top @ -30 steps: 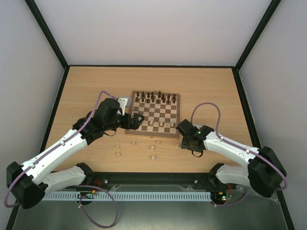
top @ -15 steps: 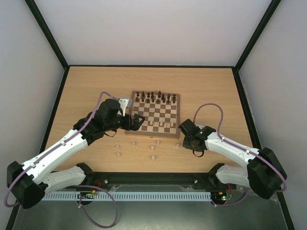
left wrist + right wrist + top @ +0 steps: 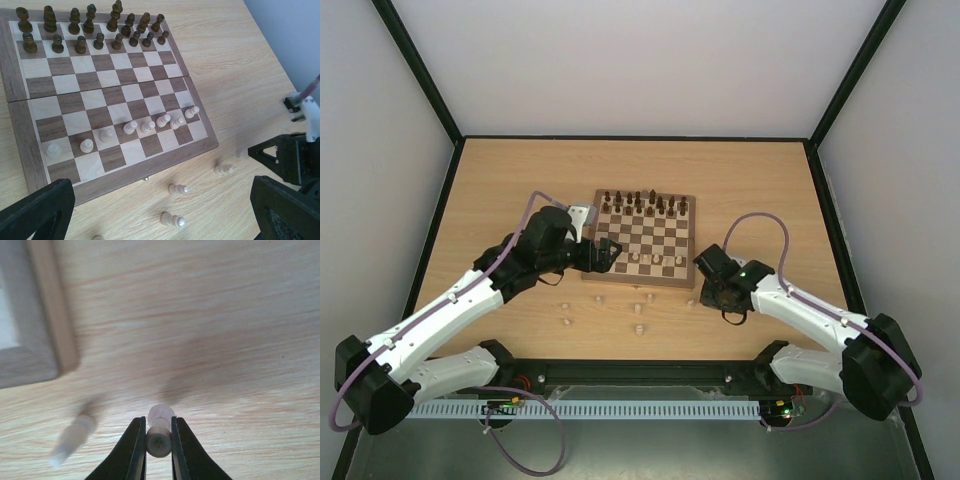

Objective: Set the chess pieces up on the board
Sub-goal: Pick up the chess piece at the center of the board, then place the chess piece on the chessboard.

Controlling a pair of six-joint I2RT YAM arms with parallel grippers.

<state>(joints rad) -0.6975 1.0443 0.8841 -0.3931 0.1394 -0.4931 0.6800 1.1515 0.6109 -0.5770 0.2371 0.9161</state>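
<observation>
The board (image 3: pixel 640 282) lies mid-table, with a row of pale chess pieces (image 3: pixel 131 127) on its near side. More pale pieces lie loose on the table in front of it (image 3: pixel 178 189) (image 3: pixel 638 327). My right gripper (image 3: pixel 159 440) is low over the table off the board's near right corner (image 3: pixel 55 340) and is shut on one upright pale piece (image 3: pixel 160 415). From above, the right gripper (image 3: pixel 705 292) hides that piece. My left gripper (image 3: pixel 604 256) hovers open over the board's near left corner. Its dark fingers (image 3: pixel 35 215) frame the view with nothing between them.
Dark brown pieces (image 3: pixel 90 30) fill the board's two far rows. A blurred pale piece (image 3: pixel 72 437) lies just left of my right gripper. Another pale piece (image 3: pixel 225 169) lies near the right arm (image 3: pixel 290 160). Black frame rails edge the table (image 3: pixel 450 200).
My right gripper has closed on the pale piece off the board's near right corner. The left arm has barely moved and stays open.
</observation>
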